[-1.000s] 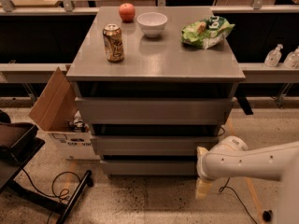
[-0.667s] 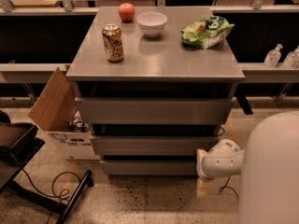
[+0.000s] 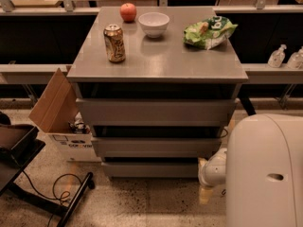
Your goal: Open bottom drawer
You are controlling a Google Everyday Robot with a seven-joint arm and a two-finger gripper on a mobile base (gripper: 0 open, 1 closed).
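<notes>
The grey cabinet (image 3: 156,70) has three drawers. The bottom drawer (image 3: 149,169) is the lowest, narrow flat grey front just above the floor, and it looks pushed in. My gripper (image 3: 207,178) is low at the right end of that drawer front, at the end of a white wrist (image 3: 214,167). The wide white arm body (image 3: 265,174) fills the lower right corner and hides the space behind the gripper. Whether the gripper touches the drawer edge cannot be made out.
On the cabinet top stand a can (image 3: 114,43), an apple (image 3: 128,12), a white bowl (image 3: 154,23) and a green chip bag (image 3: 208,32). An open cardboard box (image 3: 59,115) sits on the floor at the left, with a black stand (image 3: 28,174) and cable beside it.
The white arm body has swung in and now fills more of the lower right. The wrist stays by the bottom drawer's right end. The drawers look unchanged.
</notes>
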